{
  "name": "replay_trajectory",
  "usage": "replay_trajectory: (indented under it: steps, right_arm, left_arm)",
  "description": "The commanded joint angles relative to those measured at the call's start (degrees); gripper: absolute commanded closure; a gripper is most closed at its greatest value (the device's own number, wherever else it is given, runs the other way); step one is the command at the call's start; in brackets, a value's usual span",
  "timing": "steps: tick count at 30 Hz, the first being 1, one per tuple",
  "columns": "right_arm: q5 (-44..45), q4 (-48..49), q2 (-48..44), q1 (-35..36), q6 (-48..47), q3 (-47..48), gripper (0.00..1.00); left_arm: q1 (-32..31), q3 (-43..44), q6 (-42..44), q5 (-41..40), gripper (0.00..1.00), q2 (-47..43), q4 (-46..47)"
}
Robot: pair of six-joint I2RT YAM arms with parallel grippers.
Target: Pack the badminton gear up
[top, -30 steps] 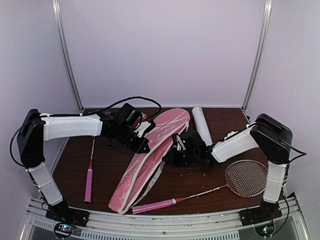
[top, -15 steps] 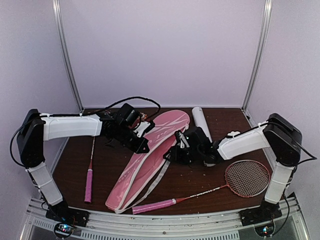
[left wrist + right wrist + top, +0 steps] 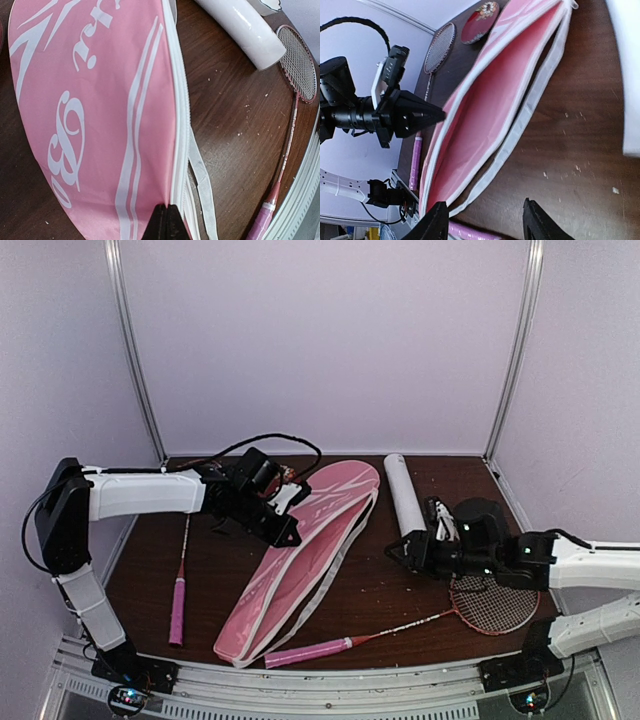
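Observation:
The pink racket bag [image 3: 300, 555] lies diagonally across the table with its long side unzipped, and its inside [image 3: 490, 110] shows in the right wrist view. My left gripper [image 3: 290, 535] is shut on the bag's upper edge [image 3: 172, 190] and holds that flap up. My right gripper [image 3: 396, 551] is open and empty, high over the table just right of the bag's lower white edge [image 3: 530, 115]. One racket [image 3: 492, 596] lies at the right with its pink handle [image 3: 310, 650] near the front edge. The other racket [image 3: 179, 600] lies at the left. The white tube [image 3: 404, 492] lies behind my right gripper.
A small dark red dish [image 3: 480, 15] sits at the back beside the left racket's head [image 3: 440, 47]. Loose white bag straps [image 3: 202, 175] trail on the wood beside the bag. A metal rail [image 3: 330, 685] runs along the table's near edge, and walls enclose the other sides.
My right gripper has opened, let go of the bag's lower edge and drawn back to the right, and is now higher. The lower flap has dropped to the table. The left arm has not moved.

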Motion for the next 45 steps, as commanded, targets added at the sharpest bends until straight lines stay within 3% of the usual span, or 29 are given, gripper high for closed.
replay_trajectory:
  steps: [1, 5, 8, 11, 29, 39, 43, 45]
  right_arm:
    - [14.1, -22.7, -8.7, 6.6, 19.7, -3.8, 0.47]
    - [18.0, -40.1, -8.2, 11.2, 35.0, -0.2, 0.47]
    - [17.9, -43.6, -4.9, 12.0, 39.5, 1.3, 0.42]
    - [18.3, -43.0, -2.5, 12.0, 43.3, 0.5, 0.35]
    - [15.8, -35.9, 4.3, 4.7, 52.3, -3.7, 0.48]
    - [12.6, -31.0, 9.2, 4.2, 55.9, -6.2, 0.67]
    - [11.9, -29.9, 11.2, 4.2, 56.5, -6.0, 0.83]
    - [11.0, -30.3, 11.5, 4.2, 56.2, -5.3, 0.97]
  left_arm:
    - [0.4, -0.5, -0.6, 0.9, 1.0, 0.1, 3.3]
    - [0.4, -1.0, -1.1, 1.1, 1.0, 0.0, 4.2]
    - [0.4, -1.5, -1.5, 1.0, 1.0, -0.1, 4.7]
    - [0.4, -2.4, -1.7, 1.0, 1.0, -0.2, 5.6]
    - [0.4, -4.3, -2.2, 1.5, 1.0, -1.0, 7.5]
    - [0.4, -4.1, -2.2, 1.5, 1.0, -0.4, 7.9]
    - [0.4, -4.3, -2.2, 1.4, 1.0, -0.2, 8.0]
    - [0.4, -4.4, -2.2, 1.3, 1.0, -0.2, 8.0]
